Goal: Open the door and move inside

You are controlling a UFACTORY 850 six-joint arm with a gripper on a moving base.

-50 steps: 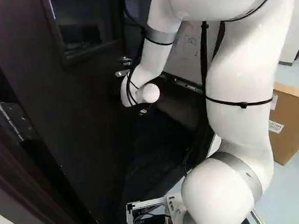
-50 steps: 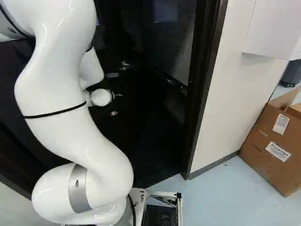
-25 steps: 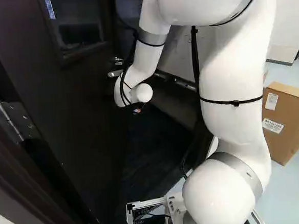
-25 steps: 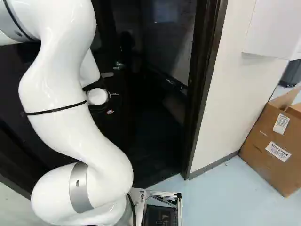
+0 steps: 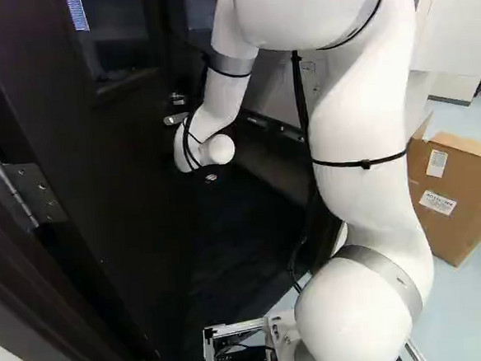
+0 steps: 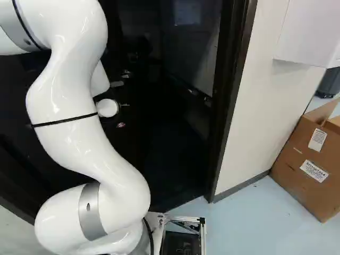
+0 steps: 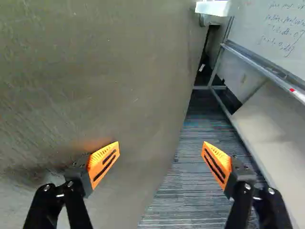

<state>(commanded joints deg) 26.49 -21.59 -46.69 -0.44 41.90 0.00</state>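
Door (image 5: 125,188) farther in, 1 open cdbd. box (image 6: 297,175)

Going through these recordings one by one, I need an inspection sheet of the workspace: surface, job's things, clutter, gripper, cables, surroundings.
Surface: pale floor outside the doorway; dark striped carpet inside.
Job's things: door partly open; its lever handle is ahead of the gripper.
Clutter: cardboard box, flaps up, at the right of the right base view.
Gripper: open; one finger close by the door's face, contact cannot be told.
Cables: black cable hanging beside the white arm.
Surroundings: whiteboard with handwriting inside; dark door frame beside a white wall.
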